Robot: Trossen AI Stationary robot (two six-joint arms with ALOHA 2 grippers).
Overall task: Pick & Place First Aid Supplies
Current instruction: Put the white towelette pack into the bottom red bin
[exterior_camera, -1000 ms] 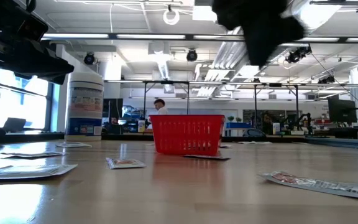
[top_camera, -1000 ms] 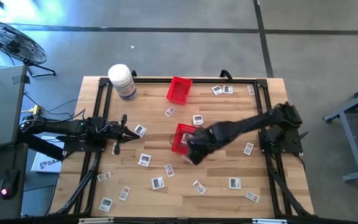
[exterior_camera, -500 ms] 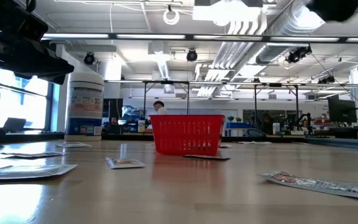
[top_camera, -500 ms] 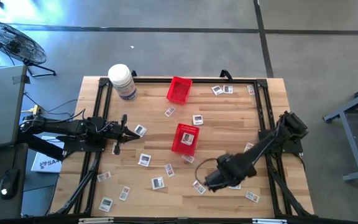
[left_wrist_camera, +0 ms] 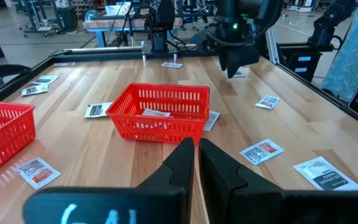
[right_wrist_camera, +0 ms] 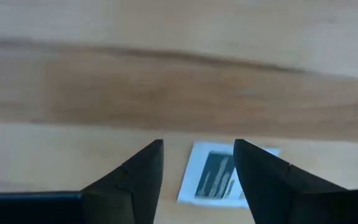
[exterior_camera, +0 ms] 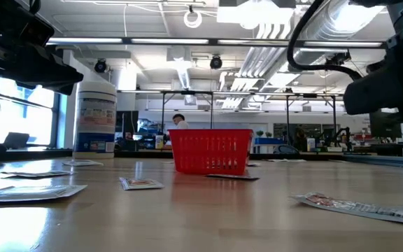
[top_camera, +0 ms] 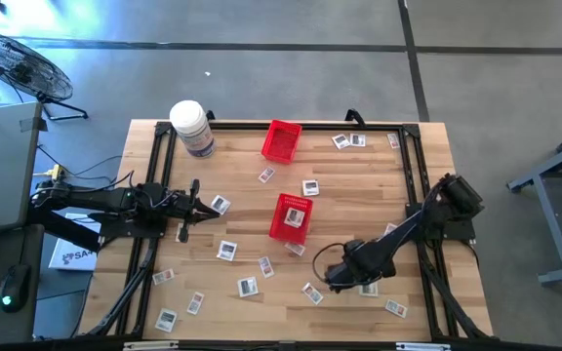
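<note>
Several small white-grey packets lie flat across the wooden table (top_camera: 164, 175). My right gripper (right_wrist_camera: 197, 144) is open and points down above one packet (right_wrist_camera: 219, 177) in the table's near right part, without touching it. In the high view the right gripper (top_camera: 342, 273) sits beside that packet (top_camera: 370, 290). A red mesh basket (top_camera: 291, 216) in the middle holds a packet. My left gripper (left_wrist_camera: 197, 149) is shut and waits level at the table's left side (top_camera: 201, 207).
A second red basket (top_camera: 281, 141) stands near the far edge, and a big white jar (top_camera: 191, 127) stands at the far left corner. More packets lie close to the right gripper (top_camera: 311, 292) (top_camera: 395, 307). A black frame (top_camera: 413, 166) rims the table.
My right gripper has swung from above the middle basket toward the table's near right part and come down over a packet there. The basket, with a packet in it, is no longer covered by the arm.
</note>
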